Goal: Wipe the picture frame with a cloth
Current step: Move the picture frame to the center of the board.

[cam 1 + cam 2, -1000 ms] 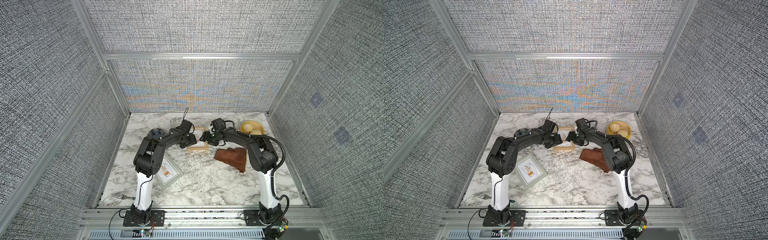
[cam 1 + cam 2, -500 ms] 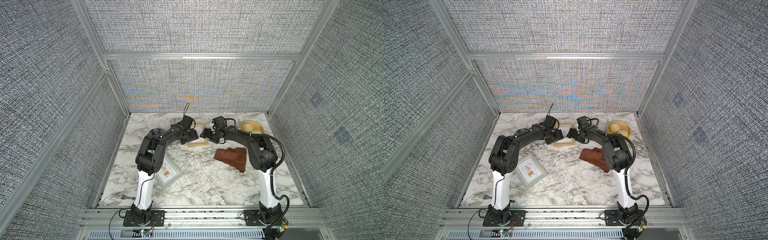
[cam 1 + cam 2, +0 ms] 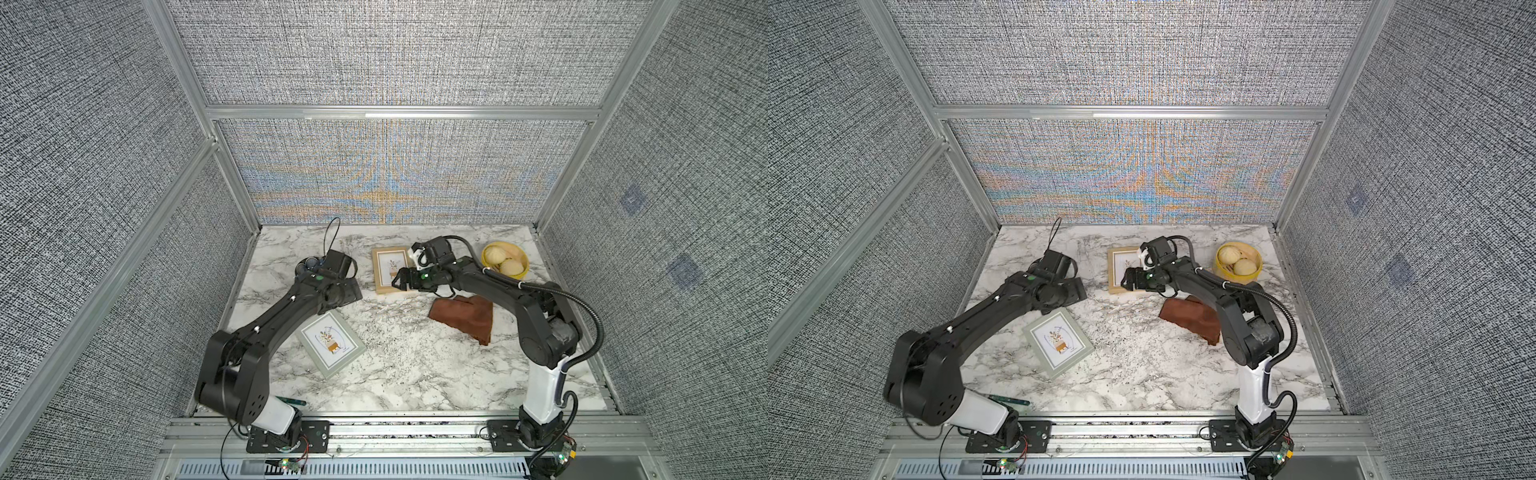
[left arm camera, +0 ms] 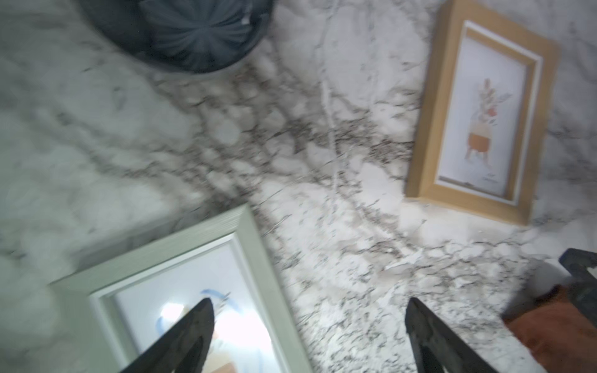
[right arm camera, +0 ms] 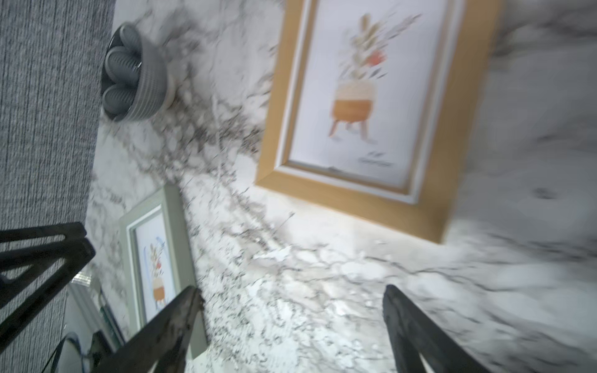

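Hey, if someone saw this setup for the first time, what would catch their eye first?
The black left arm and right arm arch over a marble table toward a wooden picture frame lying face up near the back. A reddish-brown cloth lies loose beside the right arm, and a grey-green frame sits nearer the front by the left arm. A yellow bowl of pale buns stands in the back corner on the right arm's side.

We note: cloth (image 3: 463,318) plain reddish-brown, unpatterned; tan frame (image 3: 390,270) with white inner border; grey-green frame (image 3: 332,350), pale; surface (image 3: 415,374) white marble, grey-veined; bowl (image 3: 486,251) yellow.
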Robot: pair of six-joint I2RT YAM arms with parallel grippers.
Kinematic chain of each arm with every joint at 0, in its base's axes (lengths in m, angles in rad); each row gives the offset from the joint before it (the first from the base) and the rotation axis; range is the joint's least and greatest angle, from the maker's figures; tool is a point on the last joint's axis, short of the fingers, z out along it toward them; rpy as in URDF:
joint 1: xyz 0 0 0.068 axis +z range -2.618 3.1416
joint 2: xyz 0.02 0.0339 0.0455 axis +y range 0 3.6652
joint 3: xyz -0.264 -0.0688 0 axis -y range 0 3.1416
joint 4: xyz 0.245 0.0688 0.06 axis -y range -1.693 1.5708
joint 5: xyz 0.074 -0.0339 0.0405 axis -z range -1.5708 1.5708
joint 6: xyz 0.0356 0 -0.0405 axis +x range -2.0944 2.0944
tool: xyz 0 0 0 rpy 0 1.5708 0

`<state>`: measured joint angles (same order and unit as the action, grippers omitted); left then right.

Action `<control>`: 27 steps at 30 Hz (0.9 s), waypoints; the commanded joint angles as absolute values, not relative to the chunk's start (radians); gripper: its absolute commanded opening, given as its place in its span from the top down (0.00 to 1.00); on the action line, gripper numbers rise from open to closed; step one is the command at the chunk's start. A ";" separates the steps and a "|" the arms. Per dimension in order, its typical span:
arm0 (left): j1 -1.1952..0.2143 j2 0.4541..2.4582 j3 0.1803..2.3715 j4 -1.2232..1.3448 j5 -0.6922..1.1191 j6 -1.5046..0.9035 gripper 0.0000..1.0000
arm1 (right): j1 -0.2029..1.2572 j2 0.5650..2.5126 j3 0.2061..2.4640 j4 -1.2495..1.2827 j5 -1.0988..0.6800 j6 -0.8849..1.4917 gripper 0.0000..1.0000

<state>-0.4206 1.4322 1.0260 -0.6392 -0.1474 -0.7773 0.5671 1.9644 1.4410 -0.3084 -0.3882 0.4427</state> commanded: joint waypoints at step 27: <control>-0.270 1.053 0.511 -0.479 -0.098 -0.963 0.03 | 0.879 2.385 1.908 -0.567 -0.558 0.378 0.33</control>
<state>-0.2714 1.0447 0.5125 -0.5446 -0.1341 -0.9760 0.8772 2.3825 1.8999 -0.5114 -0.5507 0.4034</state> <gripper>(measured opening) 0.970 0.669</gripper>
